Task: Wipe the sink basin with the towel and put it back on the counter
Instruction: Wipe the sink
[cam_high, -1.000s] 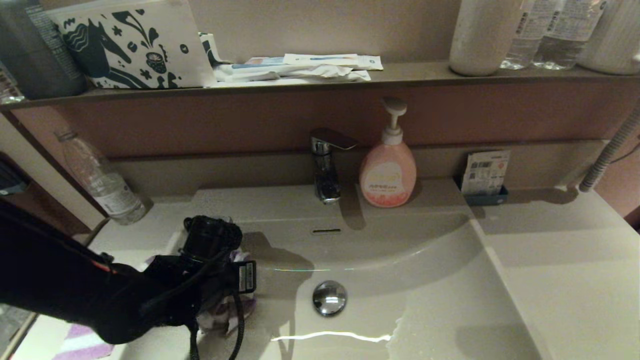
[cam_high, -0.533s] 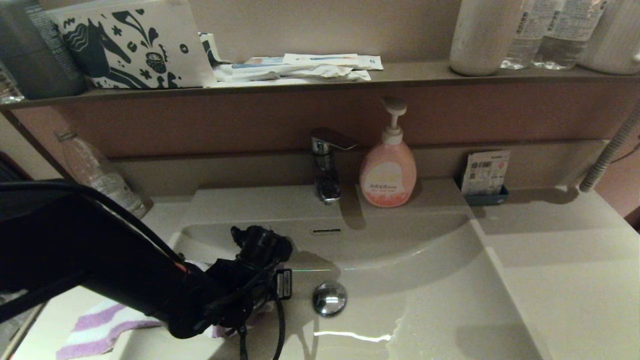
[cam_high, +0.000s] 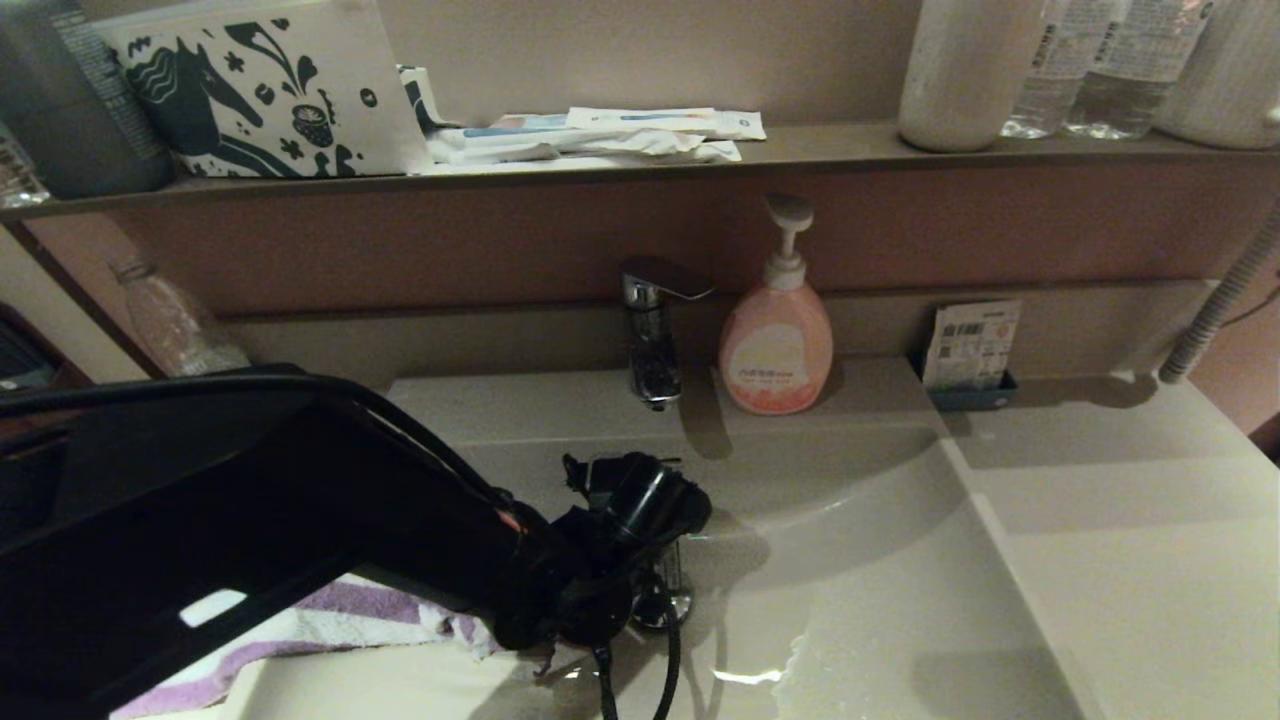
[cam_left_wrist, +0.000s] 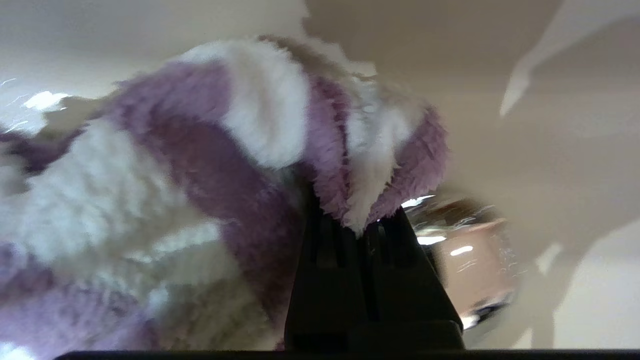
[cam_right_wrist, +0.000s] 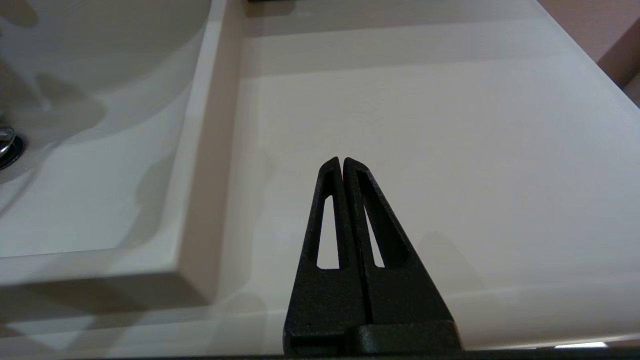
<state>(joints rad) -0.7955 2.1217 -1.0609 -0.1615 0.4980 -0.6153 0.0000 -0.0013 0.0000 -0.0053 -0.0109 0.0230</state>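
Observation:
The purple and white striped towel (cam_high: 330, 615) trails across the left part of the sink basin (cam_high: 850, 560) behind my left arm. My left gripper (cam_high: 575, 625) is low in the basin beside the chrome drain plug (cam_high: 672, 603), which the wrist partly covers. In the left wrist view the left gripper (cam_left_wrist: 357, 220) is shut on a bunched fold of the towel (cam_left_wrist: 200, 165), with the drain plug (cam_left_wrist: 465, 250) close by. My right gripper (cam_right_wrist: 341, 161) is shut and empty, hovering over the counter (cam_right_wrist: 425, 125) to the right of the basin (cam_right_wrist: 75, 190).
A chrome faucet (cam_high: 650, 330) and a pink soap pump bottle (cam_high: 776, 335) stand behind the basin. A clear plastic bottle (cam_high: 165, 320) is at the back left, a small packet holder (cam_high: 970, 350) at the back right. The horse-print pouch (cam_high: 260, 90) sits on the brown ledge.
My left arm has swept rightward across the basin, from its left side to the drain, dragging the towel along. The right arm has not moved.

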